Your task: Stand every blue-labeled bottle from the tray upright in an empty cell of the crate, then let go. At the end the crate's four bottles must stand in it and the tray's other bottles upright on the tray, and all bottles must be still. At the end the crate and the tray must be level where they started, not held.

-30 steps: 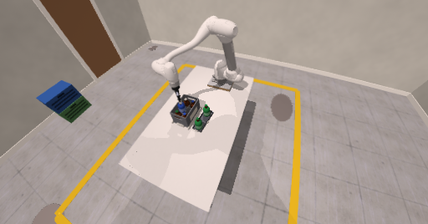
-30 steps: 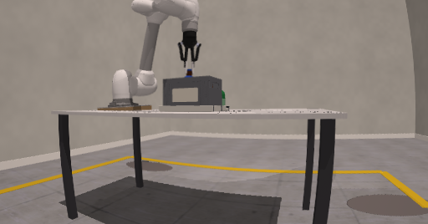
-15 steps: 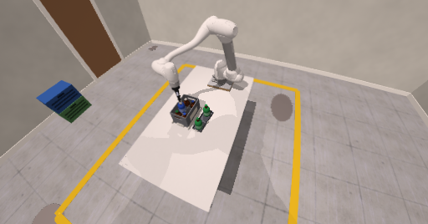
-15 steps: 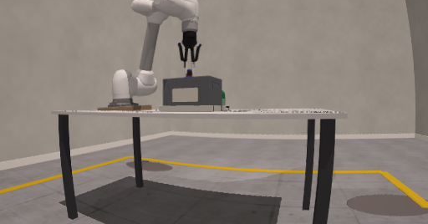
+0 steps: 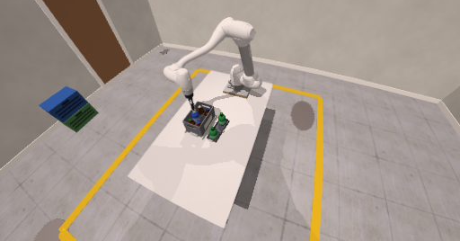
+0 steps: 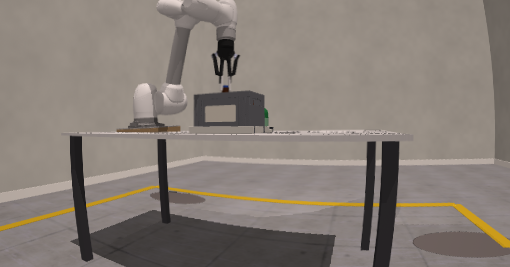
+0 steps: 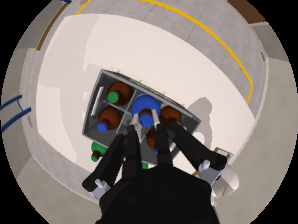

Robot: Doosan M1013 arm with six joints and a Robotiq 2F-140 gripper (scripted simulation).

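Observation:
The grey crate (image 5: 200, 120) stands on the white table, with the tray (image 5: 217, 127) right beside it. My gripper (image 5: 191, 104) points straight down over the crate and is shut on the neck of a blue-labeled bottle (image 5: 196, 115). In the side view the gripper (image 6: 225, 77) is just above the crate (image 6: 229, 108), and only the bottle's top (image 6: 225, 88) shows over the rim. In the wrist view the blue bottle (image 7: 144, 106) sits in a crate cell between my fingers. Other brown bottles fill neighbouring cells, one green-capped (image 7: 115, 96) and one blue-capped (image 7: 103, 125).
Two green-labeled bottles (image 5: 222, 118) (image 5: 213, 132) stand upright on the tray. The arm's base (image 5: 243, 83) is at the table's far end. A yellow floor line runs around the table. Blue and green bins (image 5: 67, 108) sit by the left wall.

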